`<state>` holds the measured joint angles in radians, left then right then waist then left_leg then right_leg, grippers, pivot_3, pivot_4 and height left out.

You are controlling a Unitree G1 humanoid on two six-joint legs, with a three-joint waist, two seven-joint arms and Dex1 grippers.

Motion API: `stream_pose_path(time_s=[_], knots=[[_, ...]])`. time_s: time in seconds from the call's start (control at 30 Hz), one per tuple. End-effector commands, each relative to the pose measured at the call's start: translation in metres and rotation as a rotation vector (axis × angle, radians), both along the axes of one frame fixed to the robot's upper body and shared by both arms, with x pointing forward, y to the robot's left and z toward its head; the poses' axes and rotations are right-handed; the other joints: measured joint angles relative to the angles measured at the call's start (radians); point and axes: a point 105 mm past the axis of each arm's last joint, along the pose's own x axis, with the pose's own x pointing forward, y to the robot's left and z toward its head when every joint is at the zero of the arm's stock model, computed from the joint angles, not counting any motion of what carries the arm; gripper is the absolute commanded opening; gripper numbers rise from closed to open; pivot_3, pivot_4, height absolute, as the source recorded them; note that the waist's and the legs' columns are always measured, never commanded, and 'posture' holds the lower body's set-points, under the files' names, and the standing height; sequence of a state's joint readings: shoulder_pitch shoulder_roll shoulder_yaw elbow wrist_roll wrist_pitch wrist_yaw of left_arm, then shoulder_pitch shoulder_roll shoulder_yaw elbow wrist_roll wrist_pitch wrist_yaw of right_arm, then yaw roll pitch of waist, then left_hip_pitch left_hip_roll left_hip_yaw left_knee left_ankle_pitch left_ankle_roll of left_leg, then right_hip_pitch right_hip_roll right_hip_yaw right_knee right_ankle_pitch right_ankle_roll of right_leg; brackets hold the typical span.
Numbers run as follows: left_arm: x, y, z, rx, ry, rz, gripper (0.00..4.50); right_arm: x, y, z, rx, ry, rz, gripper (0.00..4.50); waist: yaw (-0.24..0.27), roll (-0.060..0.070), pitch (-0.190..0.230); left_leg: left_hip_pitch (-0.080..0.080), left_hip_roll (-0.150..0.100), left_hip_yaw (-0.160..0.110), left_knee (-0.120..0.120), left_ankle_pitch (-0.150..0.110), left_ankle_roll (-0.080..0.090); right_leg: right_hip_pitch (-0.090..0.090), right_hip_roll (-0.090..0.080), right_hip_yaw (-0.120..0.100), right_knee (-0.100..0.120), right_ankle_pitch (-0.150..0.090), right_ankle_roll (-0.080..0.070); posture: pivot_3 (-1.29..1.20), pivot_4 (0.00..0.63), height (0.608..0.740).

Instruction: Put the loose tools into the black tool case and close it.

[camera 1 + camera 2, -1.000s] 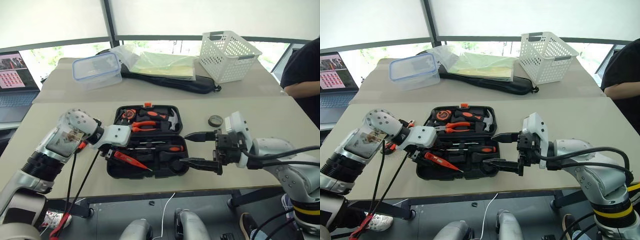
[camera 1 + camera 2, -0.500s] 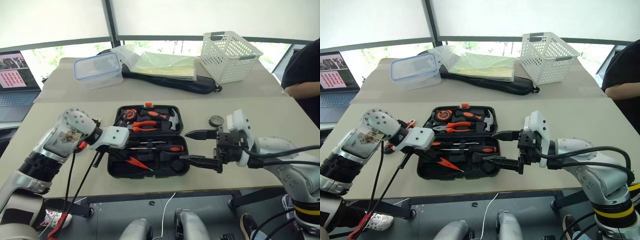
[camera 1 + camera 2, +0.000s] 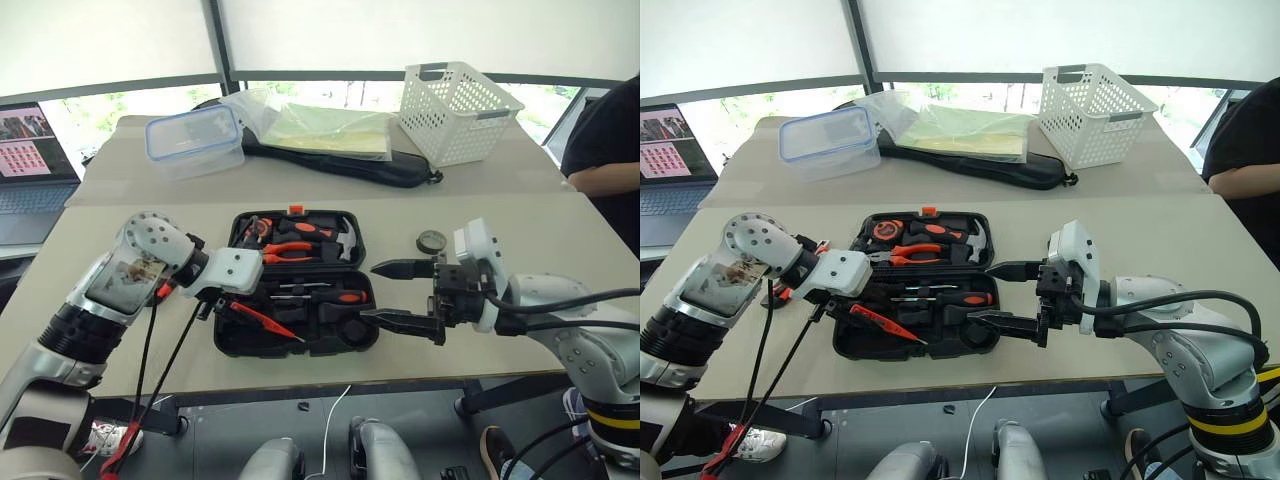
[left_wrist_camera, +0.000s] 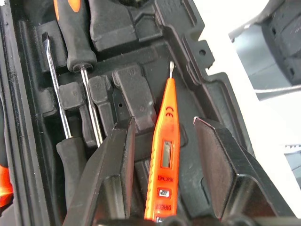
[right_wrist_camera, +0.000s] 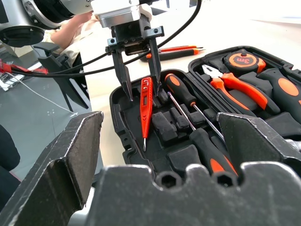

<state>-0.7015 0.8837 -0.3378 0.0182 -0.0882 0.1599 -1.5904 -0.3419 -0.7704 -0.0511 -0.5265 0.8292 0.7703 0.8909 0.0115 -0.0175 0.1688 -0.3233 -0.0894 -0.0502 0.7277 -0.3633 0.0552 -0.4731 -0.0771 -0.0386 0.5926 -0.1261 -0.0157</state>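
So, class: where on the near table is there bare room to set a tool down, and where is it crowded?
Bare tabletop lies right of the black tool case, beyond the small tape roll. A strip between the case and the table's far edge is also free. Crowded: the left gripper over the case, and the right gripper at its right edge.

The black moulded-plastic hinged tool case (image 3: 295, 282) lies open at the centre of the grey table (image 3: 560, 225). Its far half holds orange-handled pliers (image 3: 297, 251); its near half holds an orange-and-black-handled screwdriver (image 3: 330, 296). The left gripper (image 3: 222, 306) is over the case's 9 o'clock edge, with the slim orange tester screwdriver (image 3: 264, 320) slanting from it toward 4 o'clock. The right gripper (image 3: 393, 294), jaws wide apart, sits at the case's 3 o'clock side. A small dark tape roll (image 3: 431, 241) rests on the table at the case's 2 o'clock. A white slatted plastic basket (image 3: 456, 111) stands farther off at 1 o'clock.
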Motion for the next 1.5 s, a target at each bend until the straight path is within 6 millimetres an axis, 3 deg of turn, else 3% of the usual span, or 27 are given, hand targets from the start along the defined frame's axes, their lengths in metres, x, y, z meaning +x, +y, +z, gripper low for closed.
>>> stream_pose_path(time_s=[0.03, 0.4, 0.6, 1.0, 1.27, 1.5], knots=[[0.005, 0.005, -0.004, 0.051, -0.062, -0.022, 2.12, -0.003, 0.000, 0.009, 0.009, -0.032, 0.006, 4.50, 0.000, 0.000, 0.000, 0.000, 0.000, 0.000, 0.000, 0.000, 0.000, 0.000, 0.000, 0.000, 0.000, 0.000, 0.000, 0.00, 0.150, 0.740], [0.003, 0.010, -0.015, 0.066, -0.047, -0.021, 2.12, -0.003, 0.000, 0.009, 0.010, -0.028, -0.004, 4.50, -0.001, 0.000, 0.000, 0.000, 0.000, 0.000, 0.000, 0.000, 0.000, 0.000, 0.000, 0.000, 0.000, 0.000, 0.000, 0.00, 0.150, 0.740], [0.002, 0.015, -0.021, 0.080, -0.052, -0.019, 0.47, -0.001, 0.000, 0.011, 0.020, -0.027, -0.007, 4.50, 0.000, 0.000, 0.000, 0.000, 0.000, 0.000, 0.000, 0.000, 0.000, 0.000, 0.000, 0.000, 0.000, 0.000, 0.000, 0.00, 0.150, 0.740], [0.011, 0.016, 0.013, -0.128, 0.055, 0.172, 0.48, -0.001, 0.000, 0.010, 0.012, -0.027, -0.001, 4.50, -0.001, 0.000, 0.000, 0.000, 0.000, 0.000, 0.000, 0.000, 0.000, 0.000, 0.000, -0.001, 0.000, 0.000, 0.000, 0.00, 0.150, 0.740], [0.021, 0.020, -0.009, -0.093, 0.048, 0.286, 0.48, -0.002, 0.002, 0.008, -0.013, -0.036, 0.020, 4.50, 0.000, 0.000, 0.000, 0.000, 0.000, 0.000, 0.000, 0.000, 0.000, 0.000, 0.000, -0.001, 0.000, 0.000, 0.000, 0.00, 0.150, 0.740], [0.015, 0.028, -0.030, -0.069, 0.071, 0.306, 0.48, -0.005, 0.002, 0.003, -0.071, -0.061, 0.045, 4.50, -0.001, 0.000, 0.000, 0.000, 0.000, 0.000, 0.000, 0.000, 0.000, 0.000, 0.000, 0.000, 0.000, 0.000, 0.000, 0.00, 0.150, 0.740]])
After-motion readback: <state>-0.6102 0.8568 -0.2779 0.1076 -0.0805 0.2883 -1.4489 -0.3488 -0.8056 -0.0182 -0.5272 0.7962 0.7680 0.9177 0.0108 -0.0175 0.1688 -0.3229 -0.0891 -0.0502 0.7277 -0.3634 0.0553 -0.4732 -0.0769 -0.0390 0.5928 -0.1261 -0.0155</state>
